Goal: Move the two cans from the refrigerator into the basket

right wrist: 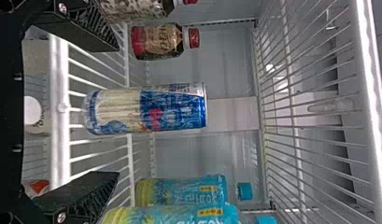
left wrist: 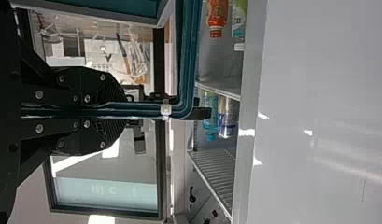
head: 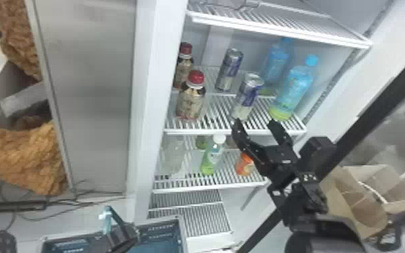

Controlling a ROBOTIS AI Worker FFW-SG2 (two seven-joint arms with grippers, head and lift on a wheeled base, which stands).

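Note:
Two blue-and-silver cans stand upright on the refrigerator's middle shelf, the front can [head: 247, 96] and behind it the back can [head: 229, 70]. My right gripper [head: 255, 124] is open at the shelf's front edge, before the front can. In the right wrist view, the front can [right wrist: 151, 109] lies ahead between the spread fingers of that gripper [right wrist: 115, 111], untouched, mostly hiding the other. Low at the left, my left gripper [head: 112, 217] is at the basket [head: 181, 232]; in the left wrist view this gripper [left wrist: 121, 110] is closed around the teal basket handle [left wrist: 186, 60].
Red-capped bottles [head: 191, 99] stand left of the cans, and blue bottles [head: 292, 89] stand right. An upper shelf [head: 279, 28] spans above them. Below are a green bottle [head: 212, 158] and an orange one [head: 244, 165]. A cardboard box [head: 363, 208] sits outside at right.

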